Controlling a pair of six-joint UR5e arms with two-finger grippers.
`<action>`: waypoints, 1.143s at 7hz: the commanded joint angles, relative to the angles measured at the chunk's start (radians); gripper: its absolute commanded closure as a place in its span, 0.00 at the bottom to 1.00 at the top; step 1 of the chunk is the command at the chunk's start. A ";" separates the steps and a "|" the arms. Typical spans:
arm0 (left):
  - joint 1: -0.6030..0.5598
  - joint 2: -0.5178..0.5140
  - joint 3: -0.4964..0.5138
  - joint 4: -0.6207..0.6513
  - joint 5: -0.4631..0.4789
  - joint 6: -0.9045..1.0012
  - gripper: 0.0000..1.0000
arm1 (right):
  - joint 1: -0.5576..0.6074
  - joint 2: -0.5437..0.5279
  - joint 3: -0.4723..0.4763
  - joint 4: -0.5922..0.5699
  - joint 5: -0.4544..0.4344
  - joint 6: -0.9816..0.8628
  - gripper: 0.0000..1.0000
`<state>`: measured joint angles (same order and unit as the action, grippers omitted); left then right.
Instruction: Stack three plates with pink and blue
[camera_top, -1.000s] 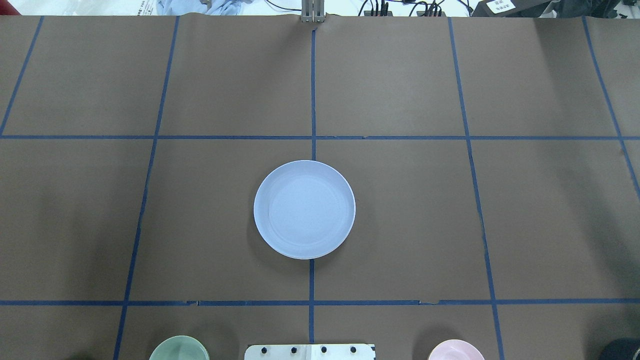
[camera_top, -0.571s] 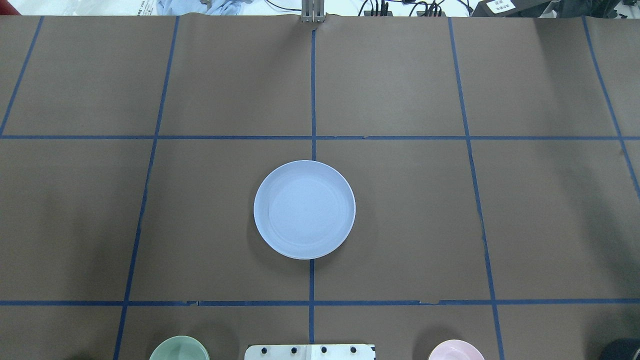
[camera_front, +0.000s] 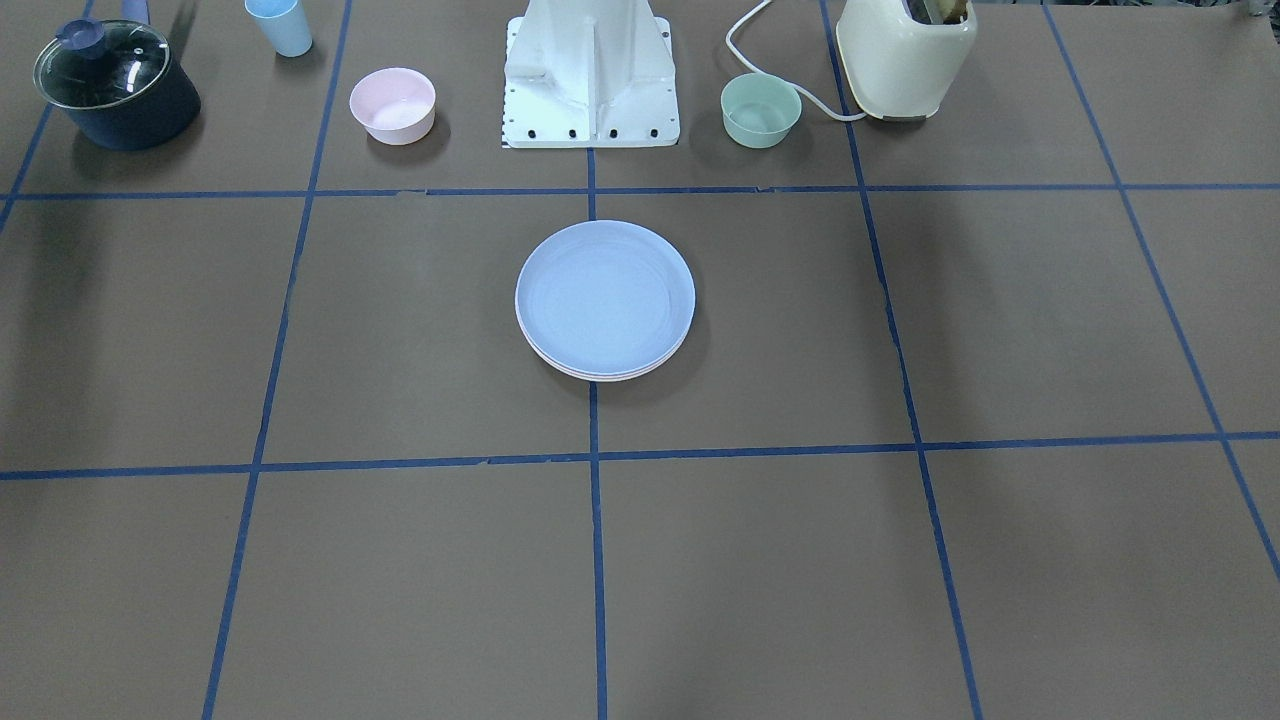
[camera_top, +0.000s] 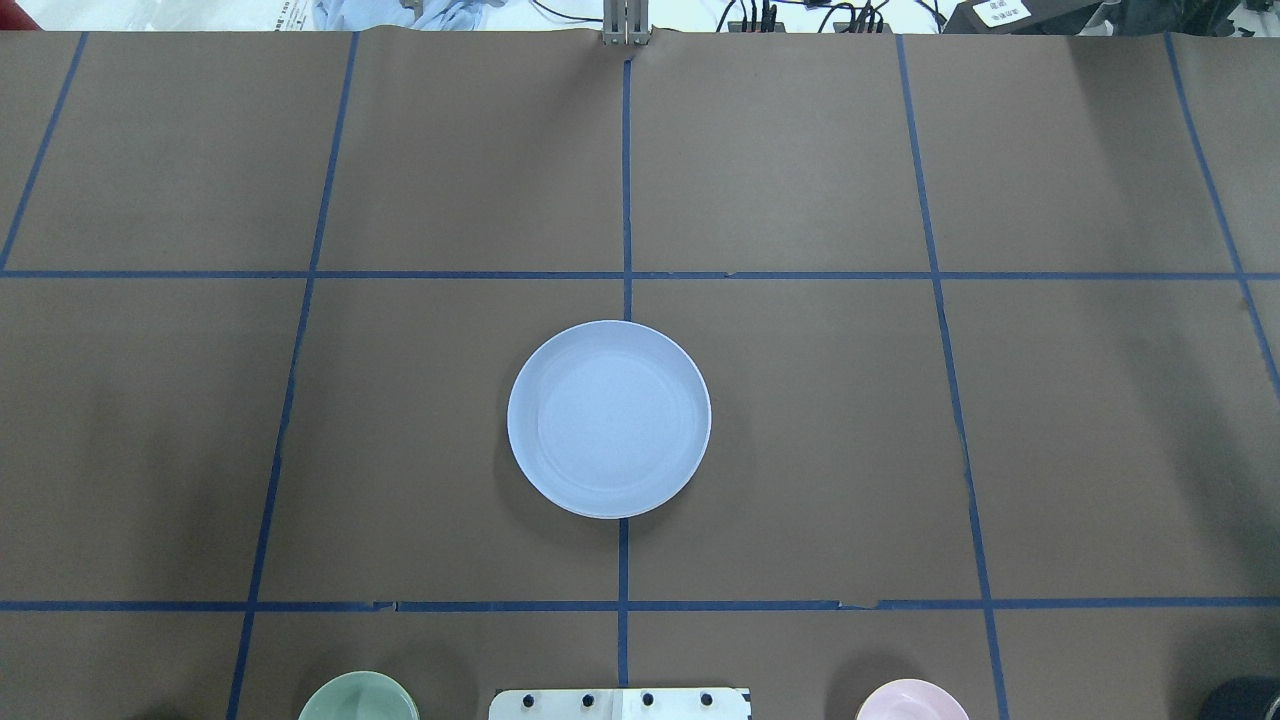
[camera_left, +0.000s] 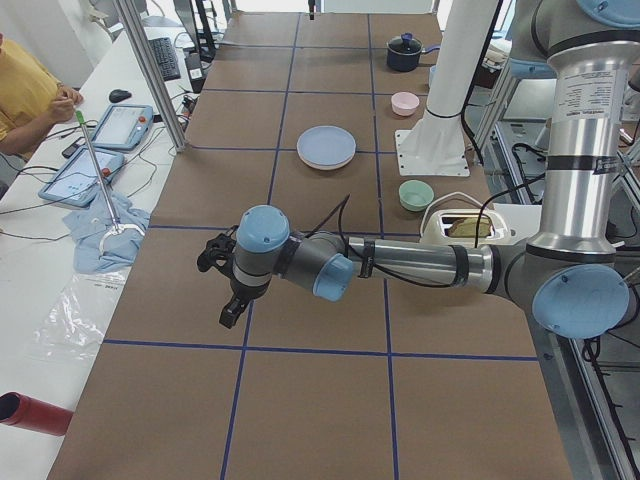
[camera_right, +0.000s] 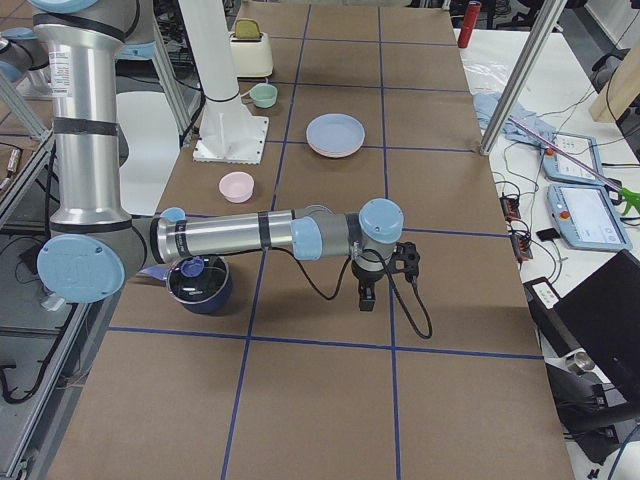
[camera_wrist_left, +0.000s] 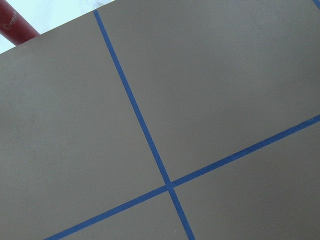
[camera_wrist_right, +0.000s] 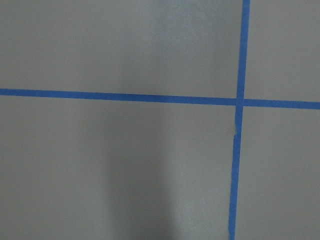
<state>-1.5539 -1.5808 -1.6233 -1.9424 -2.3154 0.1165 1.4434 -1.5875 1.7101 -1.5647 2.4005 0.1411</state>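
Front view: pale blue round matte plate (camera_front: 605, 297) tops the stack at the centre of the brown table (camera_front: 900, 560), with pale plate rims (camera_front: 600, 375) showing beneath. It lies flat, face up; being round, it has no long axis. Overhead: stack (camera_top: 609, 418) unchanged from a second ago, so the task looks done. Side views: left gripper (camera_left: 229, 305) and right gripper (camera_right: 366, 296) hang well apart from it; can't tell whether the fingers are released or clenched.

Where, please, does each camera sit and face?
Front-facing: across table, faces robot's base; plate stack central.
Overhead: behind robot, looks down; only base edge shows.
Exterior left: robot's left end; left arm near.
Exterior right: opposite end; right arm near.
Left wrist: down at blue tape; no body.
Right wrist: likewise.
Shared: four exterior views show the plate stack.
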 joint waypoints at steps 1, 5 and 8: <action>0.000 0.001 -0.004 -0.001 0.001 0.000 0.01 | 0.000 -0.005 0.003 0.000 -0.001 0.002 0.00; -0.002 -0.008 -0.020 -0.001 0.001 -0.001 0.01 | 0.000 -0.002 0.008 0.000 -0.001 0.002 0.00; -0.002 -0.011 -0.042 -0.001 0.001 -0.003 0.01 | 0.000 0.003 0.011 0.000 -0.001 0.003 0.00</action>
<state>-1.5554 -1.5913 -1.6540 -1.9442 -2.3144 0.1137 1.4435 -1.5866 1.7184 -1.5647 2.3991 0.1436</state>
